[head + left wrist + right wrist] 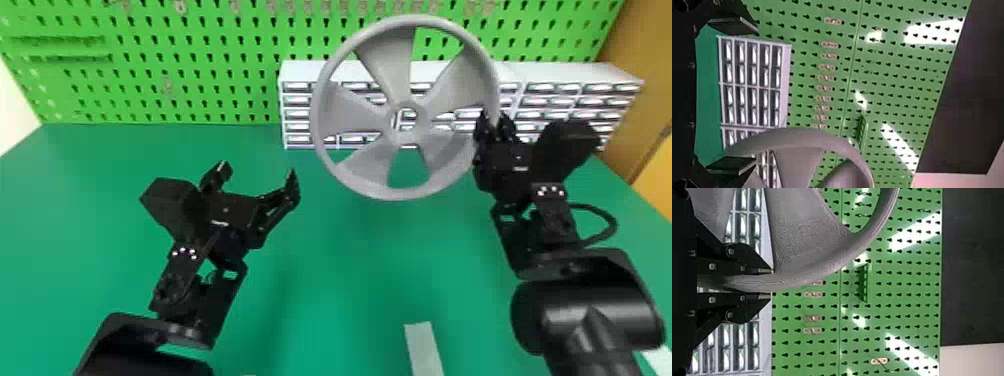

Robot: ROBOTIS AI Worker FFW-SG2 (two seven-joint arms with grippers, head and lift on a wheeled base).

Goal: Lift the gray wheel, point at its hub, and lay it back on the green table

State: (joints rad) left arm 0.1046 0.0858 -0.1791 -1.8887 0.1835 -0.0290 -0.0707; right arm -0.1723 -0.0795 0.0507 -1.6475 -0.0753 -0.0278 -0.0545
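Green desk [320, 280]: largest item, spanning the lower part of the head view. Green pegboard [165, 60] stands upright behind it, with keyhole-shaped slots in rows. Pale drawer cabinets [565, 72] sit at the far side of the desk, against the board, center to right; small drawers stacked in columns.

Gray wheel [352, 112]: raised above the desk, face toward the head camera, in front of part of the cabinets. Five broad spokes run from the rim to the hub [422, 119], which is open at its center; drawers visible through the openings.

Right tool [494, 119]: clamped on the wheel's rim at its right side. Right wrist view agrees, one finger against each side of the rim.

Left tool [258, 169]: fingers wide apart, nothing between them; over the desk, left of the wheel and apart from it.

Pale strip [424, 350]: flat on the desk, near side, right of center. Small metal fittings [826, 67]: lined up on the board, left wrist view.
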